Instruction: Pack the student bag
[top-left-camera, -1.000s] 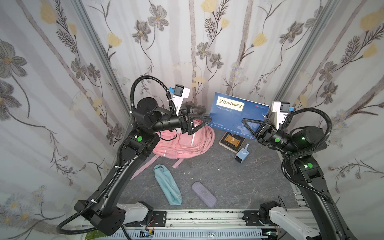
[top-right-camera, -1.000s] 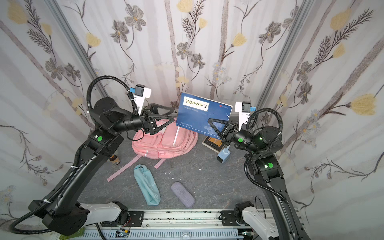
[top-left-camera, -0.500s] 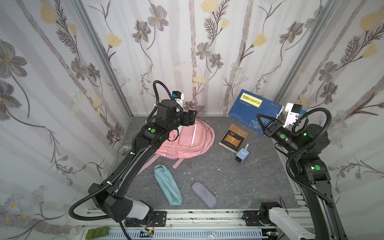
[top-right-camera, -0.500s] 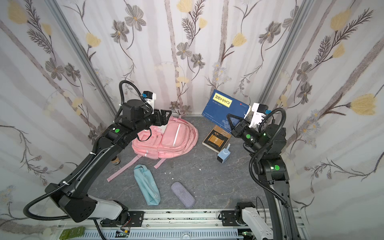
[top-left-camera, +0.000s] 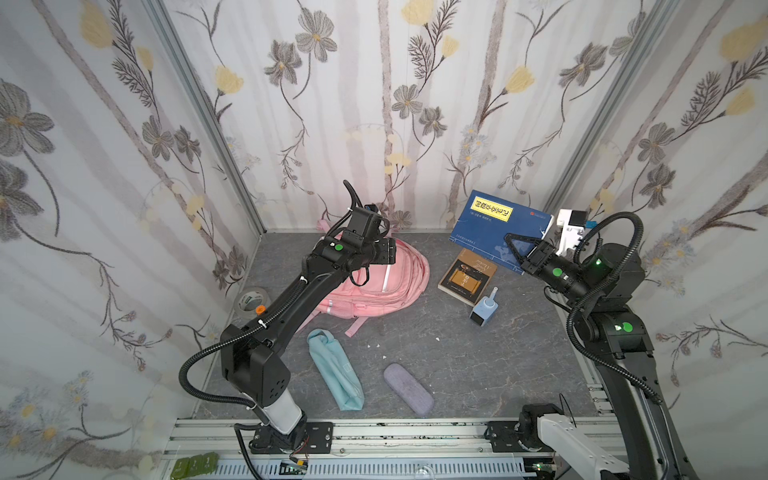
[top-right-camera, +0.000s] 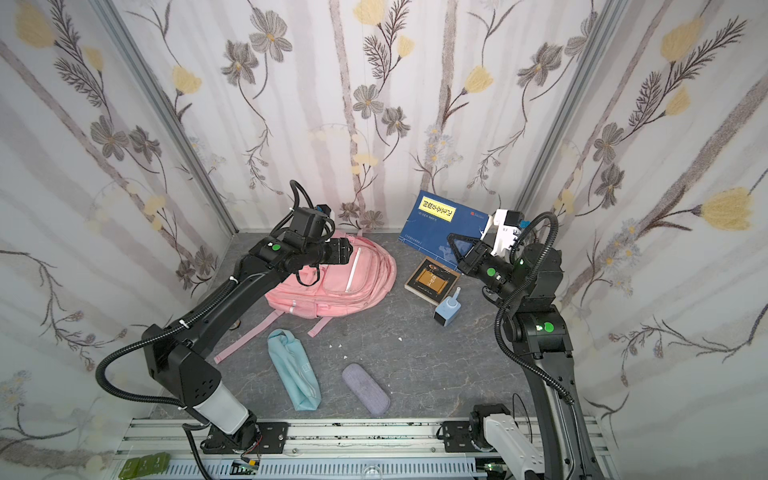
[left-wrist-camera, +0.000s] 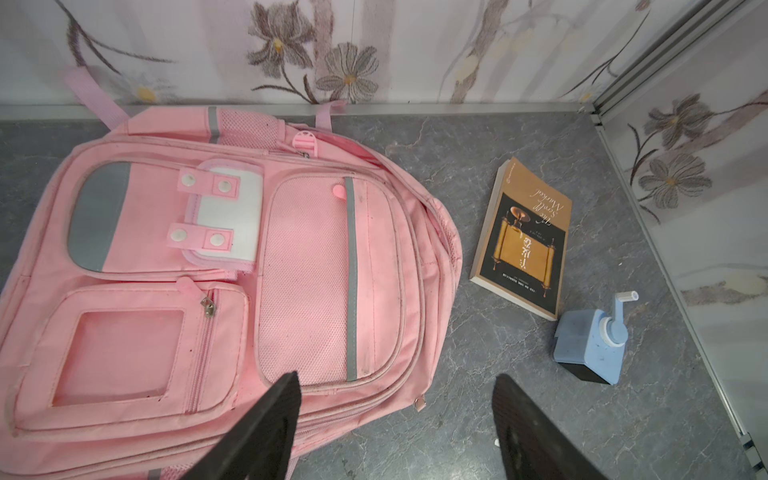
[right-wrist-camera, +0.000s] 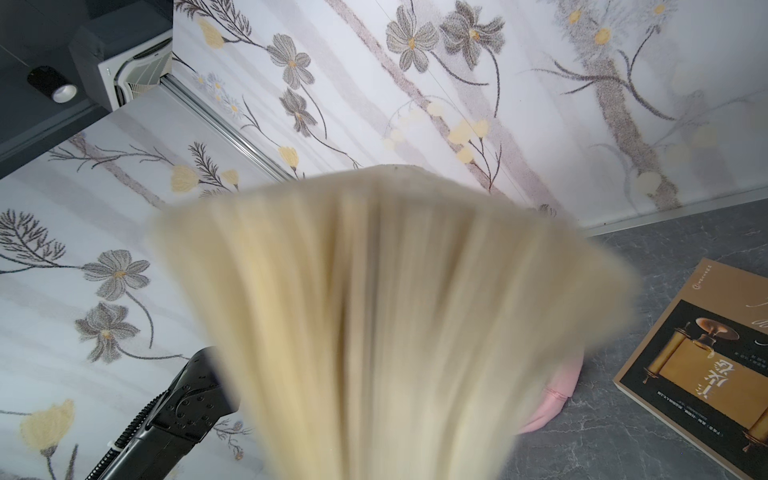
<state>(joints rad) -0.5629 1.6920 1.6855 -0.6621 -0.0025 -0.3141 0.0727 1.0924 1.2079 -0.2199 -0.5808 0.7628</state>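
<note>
Outside, blue book (top-left-camera: 490, 232) held aloft, student bag (top-left-camera: 374, 291) lying flat.

The student bag (top-left-camera: 399, 286) lies left of the paperback (top-left-camera: 467, 276) (sharpener (top-left-camera: 484, 311) just before it), pouch (top-left-camera: 334, 374) in front.

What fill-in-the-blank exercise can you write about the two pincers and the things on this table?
1. The book held by the right pincer has a ___ cover.
2. The left pincer is ___ over the student bag and holds nothing.
3. The teal pouch lies beside a case of ___ colour.
Missing words: blue; open; purple.
</note>
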